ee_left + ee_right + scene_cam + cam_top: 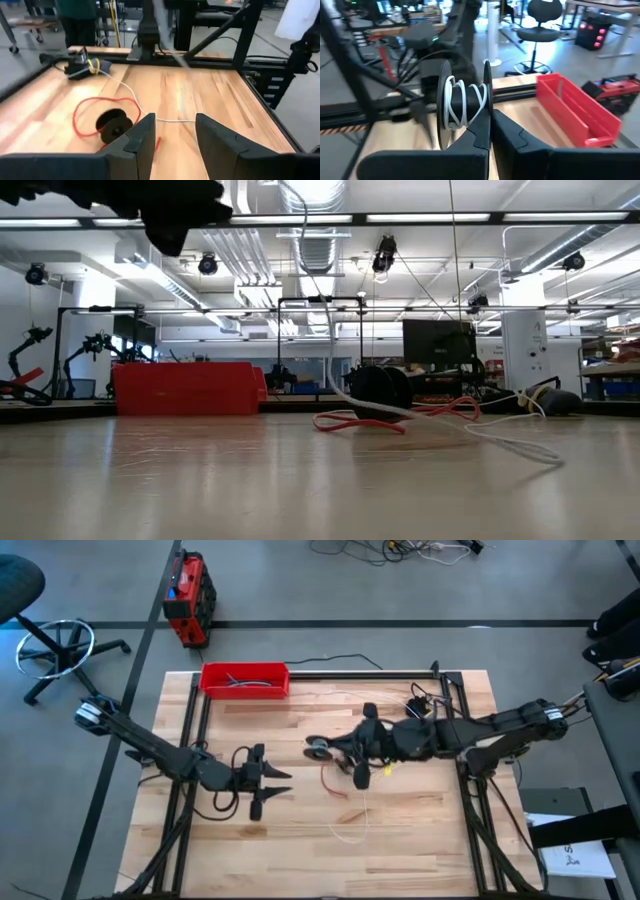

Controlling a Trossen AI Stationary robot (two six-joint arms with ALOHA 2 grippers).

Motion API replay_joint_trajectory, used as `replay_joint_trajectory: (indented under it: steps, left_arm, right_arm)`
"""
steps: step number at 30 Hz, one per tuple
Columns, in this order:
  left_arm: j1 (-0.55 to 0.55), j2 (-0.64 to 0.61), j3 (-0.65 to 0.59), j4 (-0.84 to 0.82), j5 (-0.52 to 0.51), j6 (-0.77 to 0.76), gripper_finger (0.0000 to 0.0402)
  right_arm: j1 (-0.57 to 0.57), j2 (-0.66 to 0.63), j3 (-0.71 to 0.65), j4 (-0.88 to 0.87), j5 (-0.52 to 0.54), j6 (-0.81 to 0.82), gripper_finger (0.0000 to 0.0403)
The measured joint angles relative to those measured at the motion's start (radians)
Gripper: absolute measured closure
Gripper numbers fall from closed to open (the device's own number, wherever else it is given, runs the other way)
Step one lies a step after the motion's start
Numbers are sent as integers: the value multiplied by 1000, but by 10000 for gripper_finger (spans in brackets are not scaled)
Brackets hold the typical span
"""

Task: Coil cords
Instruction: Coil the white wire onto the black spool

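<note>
My right gripper (pixel 335 750) is shut on a black spool (pixel 465 107) that has the white cord (pixel 457 107) wound between its two discs. It holds the spool over the table's middle. From there the white cord (pixel 330 350) drops to the table and trails toward the near edge (pixel 355 825). The red cord (pixel 80 107) lies in loose loops around a second black spool (pixel 112 125), which stands on its rim on the wood. My left gripper (pixel 175 135) hangs open above the table to the left of the cords, with nothing between its fingers. My right gripper pinches the rim of one spool disc (pixel 487 107) between its two fingers. The fingers reach in roughly level from the table's right. The spool is lifted clear with its axle lying across the fingers. The free white cord hangs slack below it to the table.
A red tray (pixel 245 680) with dark cables stands at the far left of the table. A black piece with yellow wrap (pixel 82 65) lies near the far right. Black frame rails (pixel 190 740) run along the table's sides. There is bare wood (pixel 420 830) toward the near edge.
</note>
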Motion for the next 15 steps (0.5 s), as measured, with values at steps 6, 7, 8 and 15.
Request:
replay_joint_trajectory:
  steps: [6,7,8,15]
  left_arm:
    - [-1,154,-13,254,0,13,276]
    - [-1,182,-13,285,0,16,275]
    - [2,209,-13,306,-4,16,273]
    - [9,346,14,352,-190,-30,248]
  right_arm:
    - [-72,5,0,6,-4,27,403]
    - [-80,7,0,9,-8,28,403]
    - [-85,8,0,10,-8,28,403]
    - [-95,8,0,22,-10,20,403]
